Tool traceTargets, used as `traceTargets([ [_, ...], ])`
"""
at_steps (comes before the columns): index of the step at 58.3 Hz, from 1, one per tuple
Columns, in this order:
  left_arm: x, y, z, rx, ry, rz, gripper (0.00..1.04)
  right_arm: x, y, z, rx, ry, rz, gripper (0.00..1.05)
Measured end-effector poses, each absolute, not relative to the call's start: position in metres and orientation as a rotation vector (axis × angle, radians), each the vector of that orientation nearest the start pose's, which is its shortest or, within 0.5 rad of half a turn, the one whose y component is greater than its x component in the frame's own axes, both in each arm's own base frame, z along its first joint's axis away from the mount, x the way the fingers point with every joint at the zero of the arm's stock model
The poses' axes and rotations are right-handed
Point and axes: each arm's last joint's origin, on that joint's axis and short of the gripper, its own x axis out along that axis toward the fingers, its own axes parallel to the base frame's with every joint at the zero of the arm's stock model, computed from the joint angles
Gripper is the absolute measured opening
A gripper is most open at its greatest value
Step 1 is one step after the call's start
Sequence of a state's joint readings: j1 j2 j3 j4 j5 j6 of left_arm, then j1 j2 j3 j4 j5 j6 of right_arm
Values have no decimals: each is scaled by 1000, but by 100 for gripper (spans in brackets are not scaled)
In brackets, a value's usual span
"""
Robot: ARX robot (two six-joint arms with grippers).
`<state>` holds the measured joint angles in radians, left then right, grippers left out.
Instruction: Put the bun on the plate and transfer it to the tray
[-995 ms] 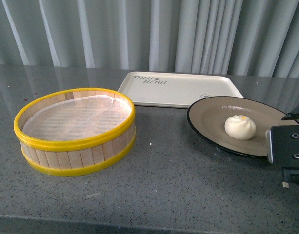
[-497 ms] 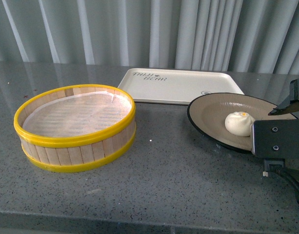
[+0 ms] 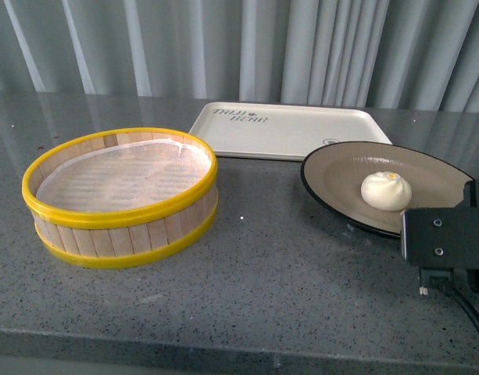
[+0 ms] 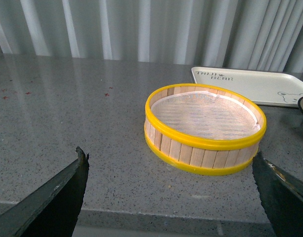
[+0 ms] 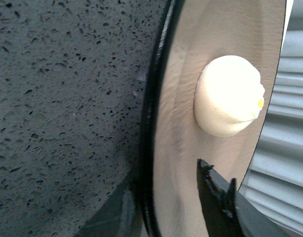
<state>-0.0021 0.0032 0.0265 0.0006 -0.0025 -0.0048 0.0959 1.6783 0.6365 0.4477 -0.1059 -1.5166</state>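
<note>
Glossy black glaze is what the right fingers have to trust. They look closed over the plate at the rim nearest the robot, one on the beige inside and the other under the black edge. Treat the plate as stiff, probably fairly heavy, and slick at that rim. Held by one edge only, it will likely want to sag or twist out of the grip, so you should favour a deep bite and a slow, level carry. The bun sits loose near the plate's middle, pleats up. It looks soft and light, and nothing stops it rolling if you tilt, so leave it alone. The tray lies on the table just behind the plate, and as thin plastic it may skid if nudged. The left fingers are spread wide and empty, facing the steamer basket.
</note>
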Motion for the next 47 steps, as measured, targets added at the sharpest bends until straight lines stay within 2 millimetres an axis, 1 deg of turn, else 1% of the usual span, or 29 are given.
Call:
traceTargets([
  [3, 96, 0, 172, -5, -23, 1, 98, 301, 30, 129, -1467, 321, 599, 12],
  [9, 96, 0, 172, -5, -24, 0, 98, 302, 28, 132, -1490, 290, 567, 3],
  [17, 96, 0, 172, -5, -23, 1, 98, 298, 23, 128, -1506, 277, 543, 3],
  [26, 96, 0, 172, -5, -23, 0, 98, 287, 16, 120, -1551, 221, 477, 3],
  [37, 96, 0, 172, -5, -23, 0, 98, 278, 15, 121, -1586, 148, 386, 3],
  [47, 96, 0, 172, -5, -24, 1, 98, 276, 14, 132, -1612, 94, 361, 3],
])
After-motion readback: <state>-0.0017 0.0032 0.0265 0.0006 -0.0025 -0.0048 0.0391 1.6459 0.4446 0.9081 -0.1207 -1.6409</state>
